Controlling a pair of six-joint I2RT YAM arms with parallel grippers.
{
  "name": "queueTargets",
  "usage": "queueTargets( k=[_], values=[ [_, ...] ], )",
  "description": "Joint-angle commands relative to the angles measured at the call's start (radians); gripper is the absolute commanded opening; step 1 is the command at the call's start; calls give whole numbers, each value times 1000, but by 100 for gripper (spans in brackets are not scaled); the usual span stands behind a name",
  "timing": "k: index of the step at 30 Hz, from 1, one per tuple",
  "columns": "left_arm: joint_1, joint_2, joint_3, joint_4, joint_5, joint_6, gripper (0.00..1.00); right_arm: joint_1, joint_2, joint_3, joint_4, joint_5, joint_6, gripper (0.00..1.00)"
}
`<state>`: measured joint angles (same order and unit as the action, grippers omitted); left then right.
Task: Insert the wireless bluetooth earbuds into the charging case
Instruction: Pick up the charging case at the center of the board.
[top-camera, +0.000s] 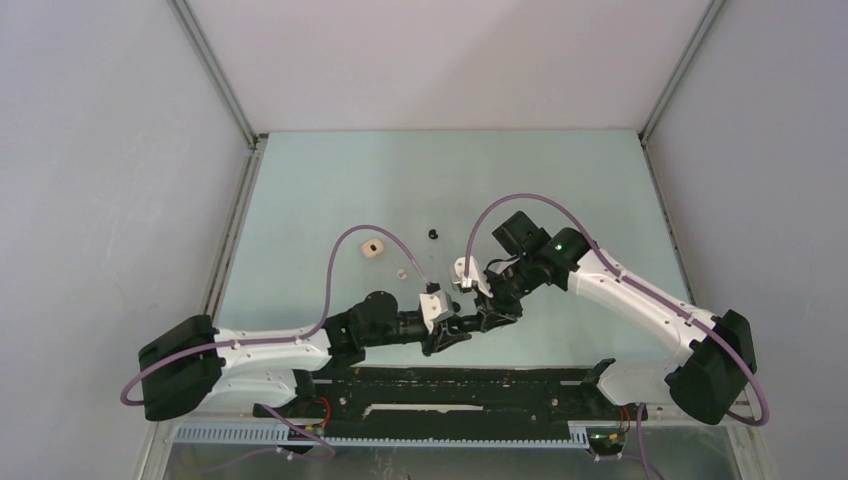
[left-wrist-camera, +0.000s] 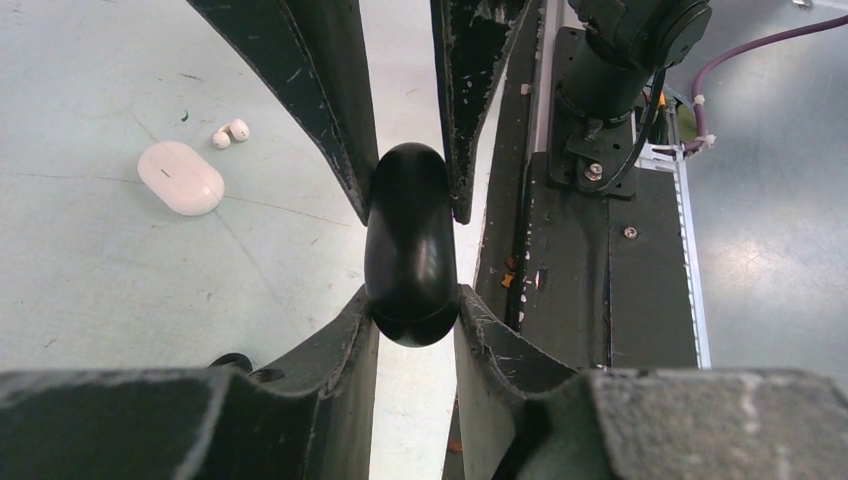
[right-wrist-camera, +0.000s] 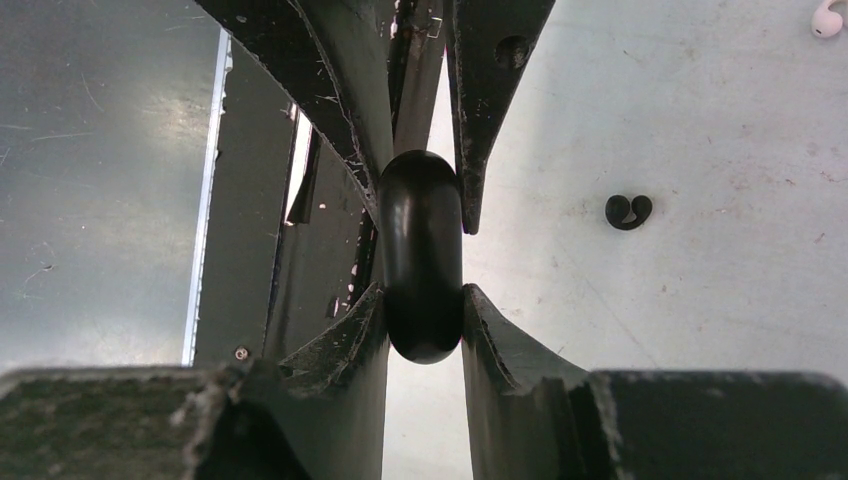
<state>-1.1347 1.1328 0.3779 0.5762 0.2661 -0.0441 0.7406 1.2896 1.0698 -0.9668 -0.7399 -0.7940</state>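
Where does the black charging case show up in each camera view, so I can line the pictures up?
Left wrist: black charging case dead centre, gripped from top and bottom.
Right wrist: centre again.
Top external: largely hidden below centre, where the left gripper and right gripper meet.
Shared landmark: the black base rail, right of the case in left wrist, left of it in right wrist.

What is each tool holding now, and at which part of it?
Both hold the same black case: the left tool pinches one rounded end, and the right tool pinches the opposite end.
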Motion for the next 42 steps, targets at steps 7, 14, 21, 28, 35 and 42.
queueTargets(
  k=[7,14,21,28,35,42],
  values=[
    [-8,5,16,120,22,-19,37,6,8,-1,12,11,3,21],
    [-8,19,18,128,38,-30,30,5,9,-1,14,15,7,21],
    [-8,29,12,135,21,-30,42,5,1,-1,17,19,11,21],
    [-8,25,12,123,16,-27,38,4,3,-1,17,22,12,21],
    [-8,24,15,110,-1,-26,44,1,-7,-1,17,22,15,21],
    [-8,33,14,115,-3,-33,42,-5,-13,-2,14,19,13,21]
  ],
)
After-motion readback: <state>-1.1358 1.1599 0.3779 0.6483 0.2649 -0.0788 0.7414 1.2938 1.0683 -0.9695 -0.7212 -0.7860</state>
